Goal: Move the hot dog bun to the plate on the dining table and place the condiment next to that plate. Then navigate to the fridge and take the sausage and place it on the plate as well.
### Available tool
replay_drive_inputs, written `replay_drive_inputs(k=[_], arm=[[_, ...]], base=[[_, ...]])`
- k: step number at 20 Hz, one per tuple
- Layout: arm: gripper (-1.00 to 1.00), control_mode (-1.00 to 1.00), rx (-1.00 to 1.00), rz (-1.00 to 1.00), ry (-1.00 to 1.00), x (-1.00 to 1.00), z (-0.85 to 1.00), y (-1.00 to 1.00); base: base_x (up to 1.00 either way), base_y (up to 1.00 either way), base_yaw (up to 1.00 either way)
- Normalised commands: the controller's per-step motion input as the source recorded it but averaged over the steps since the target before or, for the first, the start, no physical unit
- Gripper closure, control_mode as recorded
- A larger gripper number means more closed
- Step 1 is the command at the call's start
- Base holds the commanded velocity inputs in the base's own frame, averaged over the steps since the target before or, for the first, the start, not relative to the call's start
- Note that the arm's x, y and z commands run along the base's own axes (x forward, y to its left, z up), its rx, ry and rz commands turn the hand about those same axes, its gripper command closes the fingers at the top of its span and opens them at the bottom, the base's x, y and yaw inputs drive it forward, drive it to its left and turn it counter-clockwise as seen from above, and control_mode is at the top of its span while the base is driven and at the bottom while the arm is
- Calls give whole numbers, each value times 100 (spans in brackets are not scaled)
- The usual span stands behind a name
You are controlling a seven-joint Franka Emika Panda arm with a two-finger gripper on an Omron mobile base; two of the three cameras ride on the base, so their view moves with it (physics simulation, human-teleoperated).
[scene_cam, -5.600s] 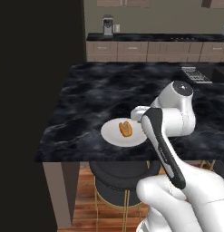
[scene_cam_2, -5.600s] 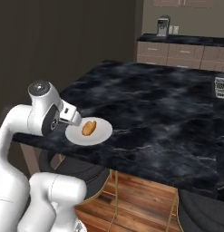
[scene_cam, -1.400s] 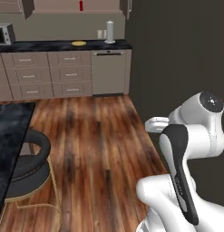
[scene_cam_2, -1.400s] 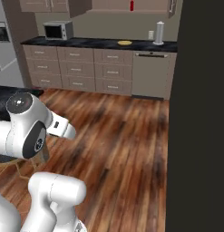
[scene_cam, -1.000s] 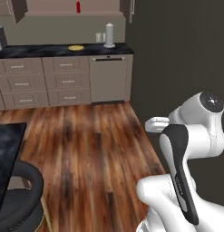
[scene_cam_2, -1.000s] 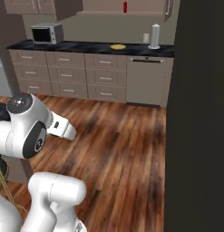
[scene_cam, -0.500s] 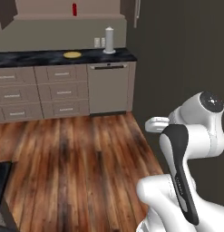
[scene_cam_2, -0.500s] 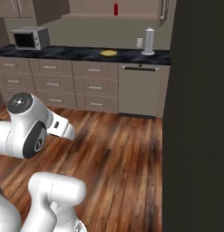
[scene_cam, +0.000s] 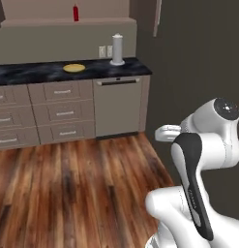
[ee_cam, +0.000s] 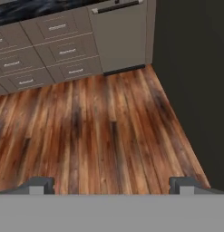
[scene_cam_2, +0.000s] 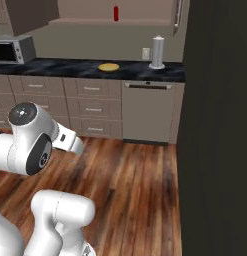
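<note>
Two-finger dark-tipped pincer (ee_cam: 111, 183): tips spread wide apart, nothing between them, hanging over brown wood-plank floor (ee_cam: 99, 131). Ahead of the pincer: beige drawer cabinets (scene_cam: 53, 116) beside a beige dishwasher front (scene_cam: 118, 107), under a black marbled countertop (scene_cam_2: 95, 69). On that countertop: flat yellow disc (scene_cam: 74, 68), upright white paper-towel roll (scene_cam: 117, 49). Above, on a ledge: small red bottle (scene_cam: 75, 12). Grey microwave (scene_cam_2: 14, 49) at the countertop's left end. Tall dark panel (scene_cam_2: 217, 125) just right of the pincer. Bun, condiment, sausage: whereabouts cannot be told.

Glossy white rounded arm (scene_cam: 208, 145) with dark joint caps and black link panel.
</note>
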Motion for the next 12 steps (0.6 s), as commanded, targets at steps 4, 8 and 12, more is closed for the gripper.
replay_drive_inputs(k=[4,8,12], arm=[[-100,100,0,0,0,0,0,0],[-100,100,0,0,0,0,0,0],[-100,100,0,0,0,0,0,0]], base=[[100,74,-11],[100,70,-9],[100,40,-2]])
